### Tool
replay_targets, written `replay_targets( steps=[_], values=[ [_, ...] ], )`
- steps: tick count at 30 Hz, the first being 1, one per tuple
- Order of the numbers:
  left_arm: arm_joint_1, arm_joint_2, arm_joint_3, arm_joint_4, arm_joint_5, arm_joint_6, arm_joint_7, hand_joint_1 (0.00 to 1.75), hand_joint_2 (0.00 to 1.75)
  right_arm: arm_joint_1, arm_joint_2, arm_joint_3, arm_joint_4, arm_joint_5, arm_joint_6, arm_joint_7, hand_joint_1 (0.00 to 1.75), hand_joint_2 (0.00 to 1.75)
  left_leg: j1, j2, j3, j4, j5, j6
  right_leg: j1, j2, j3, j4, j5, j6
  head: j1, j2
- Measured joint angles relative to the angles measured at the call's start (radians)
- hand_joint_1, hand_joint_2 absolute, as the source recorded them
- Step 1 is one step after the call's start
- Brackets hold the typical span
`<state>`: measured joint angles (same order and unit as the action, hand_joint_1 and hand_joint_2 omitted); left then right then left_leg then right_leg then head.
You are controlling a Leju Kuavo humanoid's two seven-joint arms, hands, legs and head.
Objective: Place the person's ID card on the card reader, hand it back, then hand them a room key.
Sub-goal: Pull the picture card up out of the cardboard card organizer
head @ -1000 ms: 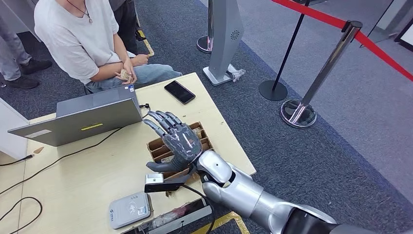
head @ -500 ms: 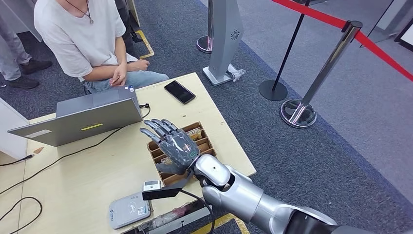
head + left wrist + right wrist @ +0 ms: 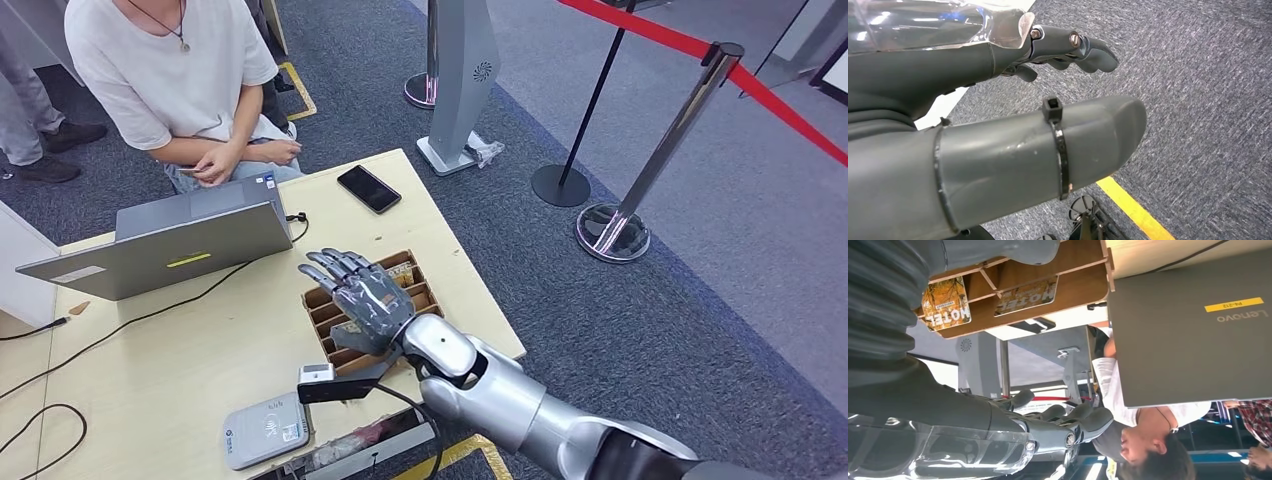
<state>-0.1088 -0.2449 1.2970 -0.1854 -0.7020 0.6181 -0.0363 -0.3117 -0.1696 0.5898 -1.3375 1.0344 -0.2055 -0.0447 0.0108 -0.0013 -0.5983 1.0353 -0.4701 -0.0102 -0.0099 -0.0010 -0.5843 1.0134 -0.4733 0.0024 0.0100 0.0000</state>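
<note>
Head view: empty right hand above slotted key tray.

A grey open laptop is set far left on the pale wooden table; a black phone far right, a brown compartmented card tray nearer right, a grey card reader near.

Even, bright indoor light gives soft shadows. The pale wooden worktop looks sharp. Glare streaks the clear plastic cover in the left wrist view, and the nearby grey thumb blurs slightly.
</note>
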Motion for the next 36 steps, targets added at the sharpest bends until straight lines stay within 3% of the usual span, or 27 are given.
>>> replay_targets(
  steps=[8,13,19,26,36],
  values=[
    [0.000,0.000,0.000,0.000,-0.002,0.000,-0.008,0.00,0.00,0.001,-0.009,-0.006,0.000,-0.009,0.000,0.008,0.40,1.75,0.000,0.000,0.000,0.000,0.000,0.000,0.000,0.000,0.000,0.000,0.000,0.000,0.000,0.000],
    [0.000,0.000,0.000,0.000,-0.002,0.000,-0.009,0.00,0.00,0.002,-0.012,-0.008,0.004,-0.008,0.000,0.018,0.81,1.75,0.000,0.000,0.000,0.000,0.000,0.000,0.000,0.000,0.000,0.000,0.000,0.000,0.000,0.000],
    [0.000,0.000,0.000,0.000,-0.002,0.000,-0.008,0.00,0.00,0.002,-0.015,-0.010,0.016,-0.002,0.000,0.021,0.79,1.75,0.000,0.000,0.000,0.000,0.000,0.000,0.000,0.000,0.000,0.000,0.000,0.000,0.000,0.000],
    [0.000,0.001,0.000,0.000,-0.005,0.000,-0.004,0.00,0.00,-0.002,-0.017,-0.017,0.034,0.005,0.003,0.021,0.51,1.75,0.000,0.000,0.000,0.000,0.000,0.000,0.000,0.000,0.000,0.000,0.000,0.000,0.000,0.000],
    [-0.001,0.004,0.000,0.000,-0.010,0.000,0.002,0.00,0.00,-0.005,-0.017,-0.021,0.067,0.003,0.001,0.025,0.55,1.75,0.000,0.000,0.000,0.000,0.000,0.000,0.000,0.000,0.000,0.000,0.000,0.000,0.000,0.000]
  ],
)
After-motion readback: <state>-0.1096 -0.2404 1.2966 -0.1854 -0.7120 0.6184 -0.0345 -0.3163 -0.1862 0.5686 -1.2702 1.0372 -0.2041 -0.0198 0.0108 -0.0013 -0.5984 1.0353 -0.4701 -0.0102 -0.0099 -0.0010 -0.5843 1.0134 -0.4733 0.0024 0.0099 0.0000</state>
